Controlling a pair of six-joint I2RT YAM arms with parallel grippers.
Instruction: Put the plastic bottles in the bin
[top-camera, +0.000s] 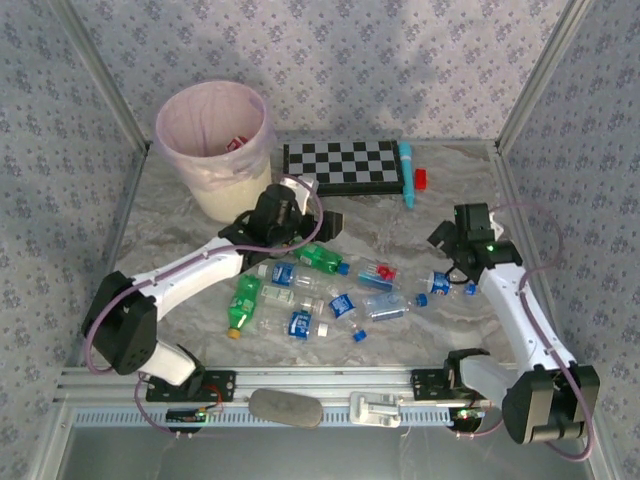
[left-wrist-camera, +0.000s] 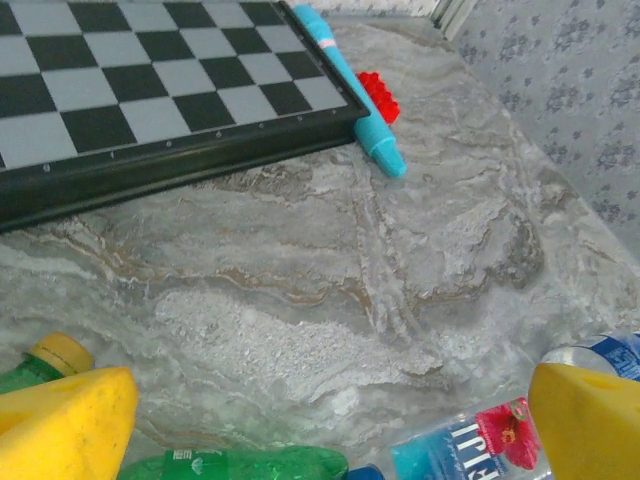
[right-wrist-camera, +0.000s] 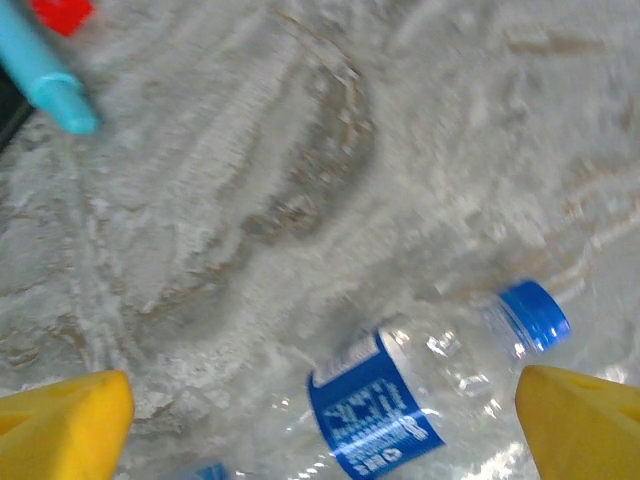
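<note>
The right end effector (right-wrist-camera: 320, 392) hovers low over the counter (top-camera: 175, 235), yellow fingers (right-wrist-camera: 62, 424) spread wide, nothing gripped. Just below it lies a clear bottle (right-wrist-camera: 385, 400), blue label up, blue cap pointing toward the right-hand finger. Its long axis runs nearly along the line from finger to finger, tilted a little. My read: the wrist needs a turn before closing, or the pads will meet cap and base rather than the sides.

On the other side, the left end effector (left-wrist-camera: 322, 400) is open just as wide and empty too. A green bottle (left-wrist-camera: 240, 466) lies on its side at the bottom edge between the fingers, its long axis again across the opening. A clear bottle with a red flower label (left-wrist-camera: 468, 452) lies beside it, toward the right finger.

From above, the plastic bottles (top-camera: 320, 290) are scattered mid-counter between the two arms. The bin (top-camera: 222, 192) stands at the far left, just beyond the left end effector. That makes the left arm the nearer one for the drop; the right would have to carry its bottle across the pile.
</note>
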